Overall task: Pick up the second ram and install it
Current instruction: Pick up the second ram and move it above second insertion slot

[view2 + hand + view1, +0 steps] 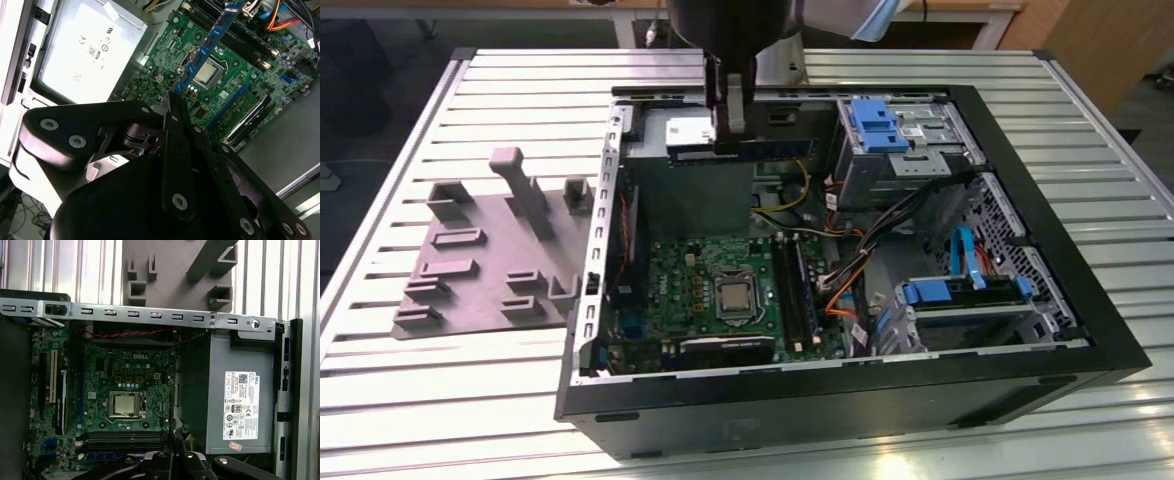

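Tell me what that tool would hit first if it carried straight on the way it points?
Probably the green motherboard, near its square silver processor; the thin dark-blue memory stick held in the tool would touch first. Depth is unclear.

Case [881, 395] on table [440, 400]; tray [474, 285] beside it, at exterior view's left. In case: motherboard [680, 270], power supply [220, 390] adjoining. Memory stick [774, 149] in gripper [171, 100], over case interior.

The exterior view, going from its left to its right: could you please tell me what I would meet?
Grey slotted tray → processor socket → memory slots → blue-latched drive cage. The pincer, shut on the second ram, overlaps the middle ones, so I omit it.
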You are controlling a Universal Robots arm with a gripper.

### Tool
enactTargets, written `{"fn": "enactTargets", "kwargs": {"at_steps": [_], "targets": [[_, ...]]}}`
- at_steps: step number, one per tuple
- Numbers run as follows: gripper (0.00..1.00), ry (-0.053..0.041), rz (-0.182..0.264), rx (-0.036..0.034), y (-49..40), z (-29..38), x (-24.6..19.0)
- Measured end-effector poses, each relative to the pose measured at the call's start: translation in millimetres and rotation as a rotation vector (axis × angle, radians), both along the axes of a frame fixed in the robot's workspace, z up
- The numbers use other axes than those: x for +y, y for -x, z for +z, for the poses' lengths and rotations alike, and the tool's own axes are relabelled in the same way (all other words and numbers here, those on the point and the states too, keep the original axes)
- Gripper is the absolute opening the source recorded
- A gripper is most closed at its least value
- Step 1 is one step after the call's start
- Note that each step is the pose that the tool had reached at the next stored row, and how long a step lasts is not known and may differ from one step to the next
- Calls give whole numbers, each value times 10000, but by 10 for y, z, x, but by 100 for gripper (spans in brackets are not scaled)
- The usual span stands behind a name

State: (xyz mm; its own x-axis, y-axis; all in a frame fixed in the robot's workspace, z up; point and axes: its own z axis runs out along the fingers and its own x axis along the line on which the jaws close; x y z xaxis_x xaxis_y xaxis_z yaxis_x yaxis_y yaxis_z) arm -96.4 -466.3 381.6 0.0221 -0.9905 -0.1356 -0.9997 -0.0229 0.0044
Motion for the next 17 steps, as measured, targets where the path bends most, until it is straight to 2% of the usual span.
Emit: {"fn": "enactTargets", "kwargs": {"at_steps": [17], "targets": [[12,-1,0,0,-35,-182,-119]]}}
